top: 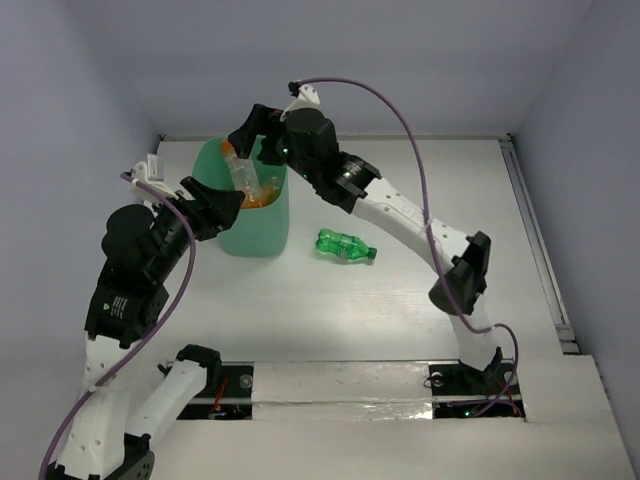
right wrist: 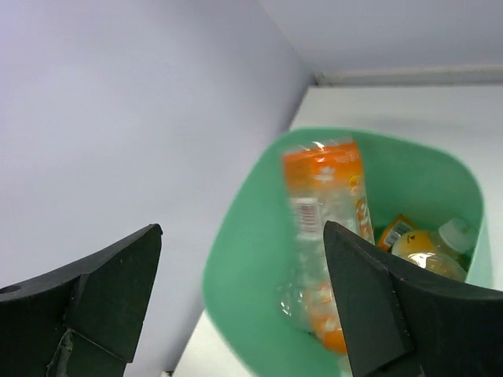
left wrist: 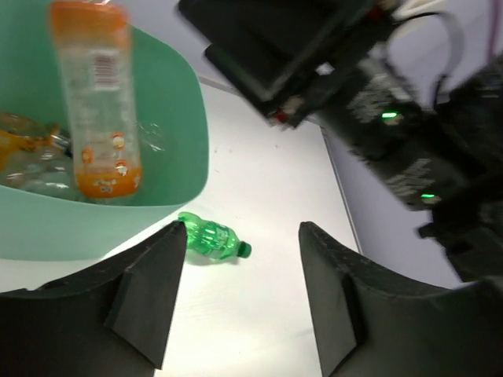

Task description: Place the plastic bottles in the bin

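Note:
The mint-green bin stands at the back left of the table. An orange-labelled bottle is in the air in its mouth, blurred, also in the left wrist view and the right wrist view. More bottles lie inside the bin. A bright green bottle lies on the table right of the bin, seen between my left fingers. My right gripper is open above the bin's far rim. My left gripper is open and empty at the bin's left side.
The right arm's black housing fills the upper right of the left wrist view. A grey wall stands close behind the bin. A rail runs along the table's right edge.

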